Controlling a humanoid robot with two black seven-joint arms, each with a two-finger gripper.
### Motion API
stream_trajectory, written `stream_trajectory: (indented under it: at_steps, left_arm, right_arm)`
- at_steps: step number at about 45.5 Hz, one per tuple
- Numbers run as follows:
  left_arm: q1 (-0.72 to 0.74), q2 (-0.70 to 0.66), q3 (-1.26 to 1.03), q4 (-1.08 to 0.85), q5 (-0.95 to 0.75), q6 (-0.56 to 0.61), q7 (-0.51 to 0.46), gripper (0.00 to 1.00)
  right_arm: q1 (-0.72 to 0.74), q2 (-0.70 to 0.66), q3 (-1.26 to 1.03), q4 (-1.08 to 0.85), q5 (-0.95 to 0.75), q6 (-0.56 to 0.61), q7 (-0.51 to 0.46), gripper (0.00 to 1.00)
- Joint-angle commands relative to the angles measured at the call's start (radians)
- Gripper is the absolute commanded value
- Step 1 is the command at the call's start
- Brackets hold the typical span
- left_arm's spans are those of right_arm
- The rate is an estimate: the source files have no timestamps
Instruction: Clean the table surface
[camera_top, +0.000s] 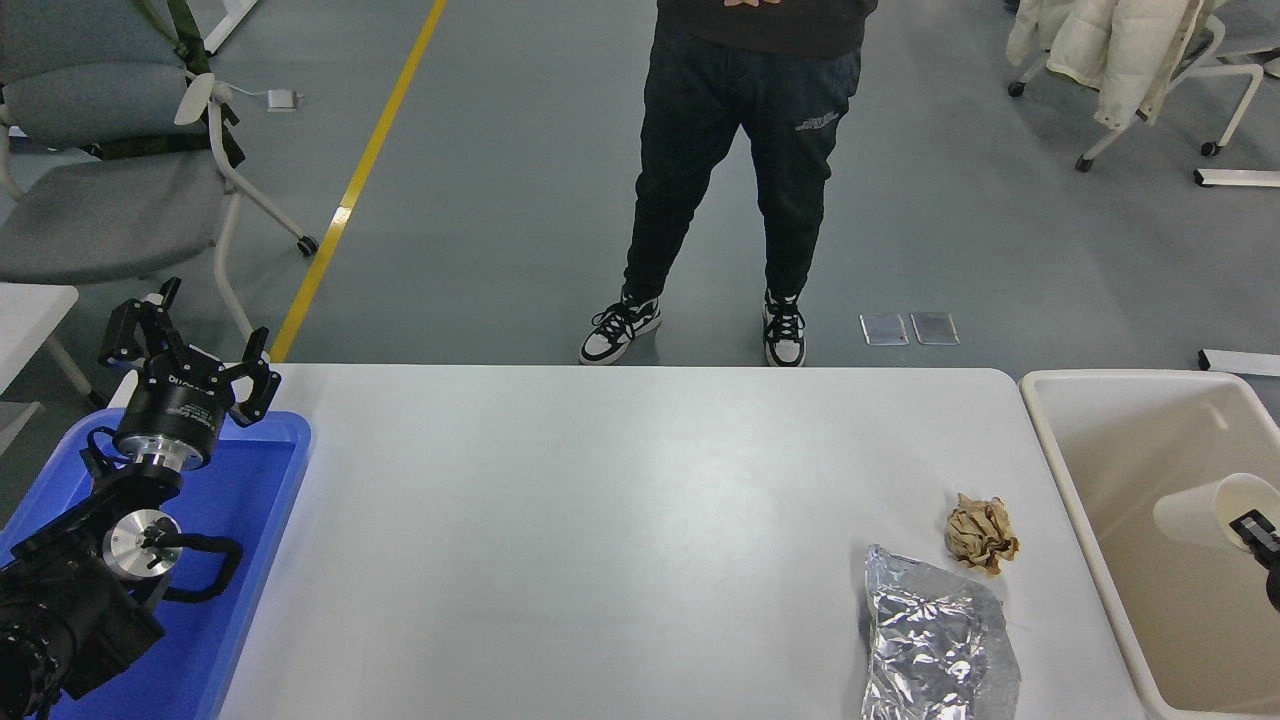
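The white table surface (620, 520) carries a crumpled brown paper ball (981, 534) and a crumpled silver foil bag (935, 640) at its right front. My right gripper (1256, 531) only just enters at the right edge. It is shut on the rim of a white paper cup (1200, 511), which lies on its side above the inside of the beige bin (1060, 470). My left gripper (190, 350) is parked, open and empty, over the far end of the blue tray (265, 500) at the lower left.
A person (745, 170) stands at the table's far side, feet close to its edge. A grey chair (110, 180) is at the upper left, and a chair with a white coat (1120, 50) at the upper right.
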Motion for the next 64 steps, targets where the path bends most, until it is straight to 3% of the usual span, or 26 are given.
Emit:
stream_trajectory:
  at_steps: [1, 7, 9, 12, 15, 17, 29, 46, 52, 64]
  left_arm:
    - [0.0, 0.0, 0.0, 0.001, -0.001, 0.0, 0.0, 1.0]
    - [0.0, 0.0, 0.0, 0.001, 0.001, 0.0, 0.0, 1.0]
    - [0.0, 0.0, 0.0, 0.001, 0.001, 0.0, 0.0, 1.0]
    - [0.0, 0.0, 0.0, -0.001, 0.001, 0.0, 0.0, 1.0]
    - [0.0, 0.0, 0.0, 0.001, -0.001, 0.0, 0.0, 1.0]
    - [0.0, 0.0, 0.0, 0.001, -0.001, 0.0, 0.0, 1.0]
    - [0.0, 0.0, 0.0, 0.001, 0.001, 0.0, 0.0, 1.0]
    - [0.0, 0.0, 0.0, -0.001, -0.001, 0.001, 0.0, 1.0]
    - [0.0, 0.0, 0.0, -0.001, -0.001, 0.002, 0.0, 1.0]
    - [0.0, 0.0, 0.0, 0.001, -0.001, 0.002, 0.0, 1.0]
  right_arm:
    - [-0.001, 0.015, -0.044, -0.02, 0.051, -0.027, -0.004, 0.0]
    - [-0.001, 0.013, -0.044, -0.029, 0.059, -0.029, -0.003, 0.0]
    - [-0.001, 0.01, -0.041, -0.03, 0.066, -0.029, -0.003, 0.23]
    - [-0.001, 0.001, -0.041, -0.03, 0.083, -0.029, -0.003, 0.8]
    - [-0.001, -0.002, -0.045, -0.03, 0.092, -0.029, -0.003, 0.88]
    - [0.0, -0.005, -0.045, -0.035, 0.094, -0.029, -0.003, 0.99]
    - [-0.001, -0.01, -0.036, -0.052, 0.131, -0.029, -0.003, 0.99]
    - [0.063, -0.04, -0.027, -0.05, 0.483, -0.01, -0.003, 0.99]
    - [0.068, -0.086, -0.006, -0.038, 0.537, -0.003, -0.003, 0.99]
    - [0.072, -0.195, 0.408, 0.184, 0.536, 0.154, 0.0, 0.99]
